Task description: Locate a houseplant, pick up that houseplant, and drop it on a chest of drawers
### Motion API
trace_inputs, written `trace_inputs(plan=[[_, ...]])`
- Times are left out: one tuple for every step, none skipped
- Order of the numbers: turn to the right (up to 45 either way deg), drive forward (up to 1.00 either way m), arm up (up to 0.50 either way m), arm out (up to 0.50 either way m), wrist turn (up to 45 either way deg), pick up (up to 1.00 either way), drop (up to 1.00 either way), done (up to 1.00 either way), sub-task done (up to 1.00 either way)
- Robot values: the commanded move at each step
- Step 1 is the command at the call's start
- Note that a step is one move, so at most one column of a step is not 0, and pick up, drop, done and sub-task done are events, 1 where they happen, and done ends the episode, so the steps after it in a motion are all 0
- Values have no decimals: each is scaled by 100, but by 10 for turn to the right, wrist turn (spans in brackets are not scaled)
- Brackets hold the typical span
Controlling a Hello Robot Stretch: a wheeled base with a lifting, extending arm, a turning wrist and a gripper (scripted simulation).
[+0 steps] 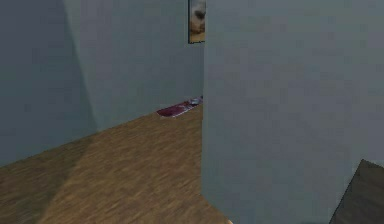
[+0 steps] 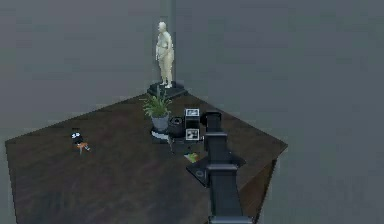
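Arm side view has the small houseplant (image 2: 156,105), thin green leaves spraying from a short dark grey pot, standing upright on the dark brown wooden table (image 2: 60,165), just in front of the pale standing-figure statue (image 2: 165,55) on its dark base. It looks light but top-heavy. The leaves are soft and would bend or tear, while the pot is stiff and probably smooth, so the hold belongs low on the pot's wall, not in the foliage. The gripper (image 2: 174,126), on the dark square arm (image 2: 225,185), is at the pot, in front of the statue and slightly right. How its fingers stand, and whether they have hold of anything, cannot be told. Well left of the statue lies a small black and orange object (image 2: 77,140).
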Motion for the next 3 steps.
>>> trace_inputs(plan=[[0,0,10,0,0,0,0,0,0],[0,0,0,-8,0,0,0,0,0],[0,0,0,0,0,0,0,100,0]])
